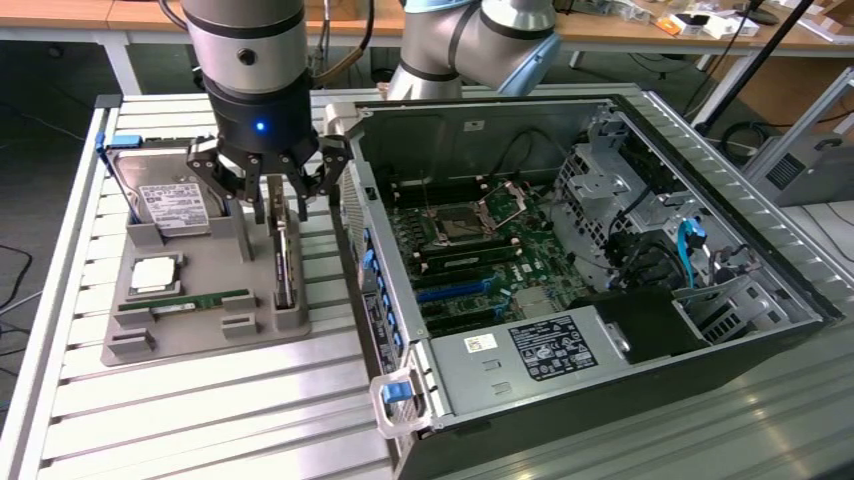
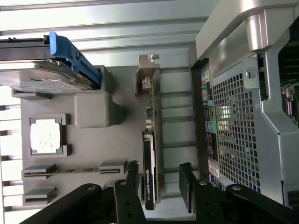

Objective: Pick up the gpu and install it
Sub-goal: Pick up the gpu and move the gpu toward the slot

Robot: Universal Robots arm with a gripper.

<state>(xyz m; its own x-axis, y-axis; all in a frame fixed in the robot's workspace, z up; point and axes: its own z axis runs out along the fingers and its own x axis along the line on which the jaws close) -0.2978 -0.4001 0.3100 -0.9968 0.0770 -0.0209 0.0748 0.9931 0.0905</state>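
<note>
The gpu [image 1: 283,258] stands on its edge in a slot of the grey holder tray [image 1: 200,335], beside the exterior view's left wall of the computer case. In the wrist view the gpu [image 2: 152,126] shows a dark face with a printed label and a silver end bracket [image 2: 148,74] at its far end. My gripper [image 1: 278,197] hangs directly over the card's upper end. Its black fingers [image 2: 132,179] straddle the card, one on each side, and the gripper [image 2: 160,181] is open with a gap left on one side.
The tray also carries a silver hard drive [image 1: 167,200] with a blue bracket, a CPU [image 1: 152,272] and a green RAM stick [image 1: 200,300]. The open computer case [image 1: 694,250] shows its motherboard [image 1: 481,250], blue slots [image 1: 447,290] and power supply [image 1: 534,350]. The case wall [image 2: 243,130] stands close beside the card.
</note>
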